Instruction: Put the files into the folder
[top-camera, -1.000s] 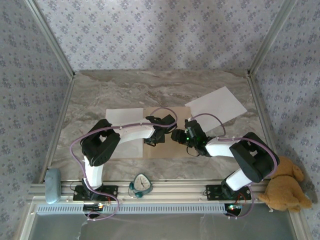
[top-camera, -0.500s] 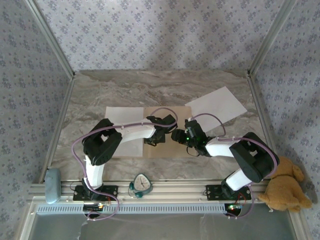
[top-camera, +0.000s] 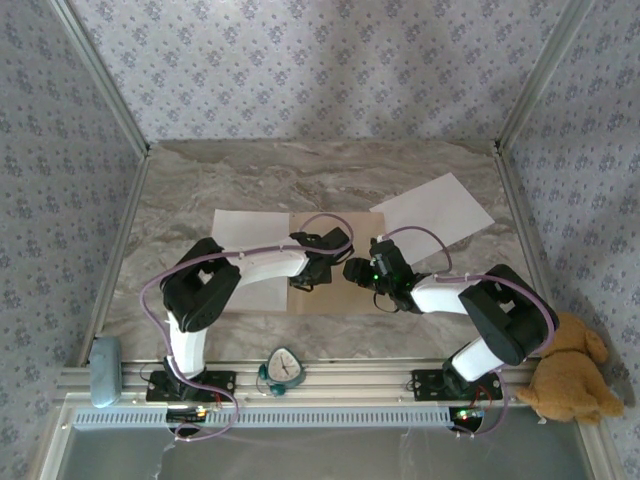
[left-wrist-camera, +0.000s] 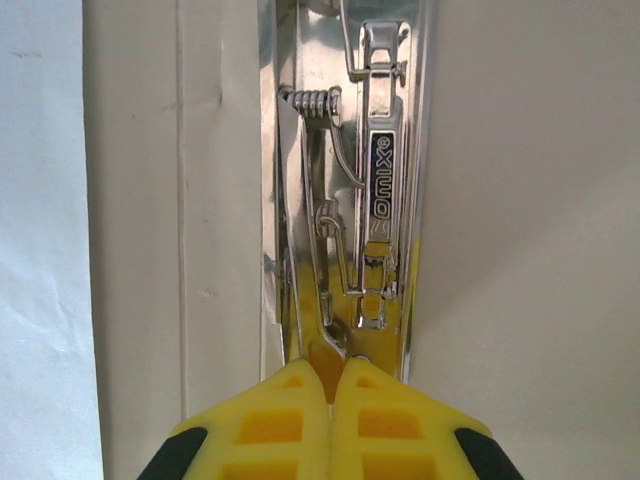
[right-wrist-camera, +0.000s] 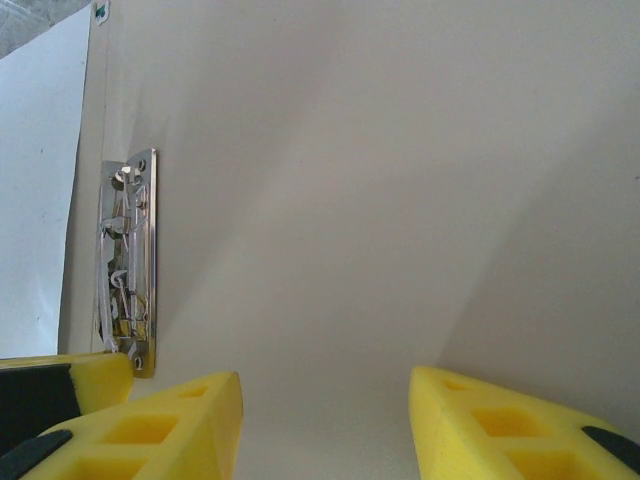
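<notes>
Since a second ago almost nothing has moved: we see only the left arm's elbow sway slightly and the folder and the white sheet on its left shift a little toward the far side, while both grippers stay over the folder (top-camera: 335, 300) at mid-table. From above, we make out one white sheet (top-camera: 250, 228) against the folder's left edge and the second sheet (top-camera: 432, 210) lying askew at its far right corner. The left wrist view adds the shiny metal clip (left-wrist-camera: 370, 200) on tan card, with the left gripper (left-wrist-camera: 330, 385) pinched closed at its near end. The right gripper (right-wrist-camera: 325, 395) hangs spread apart above bare card.
</notes>
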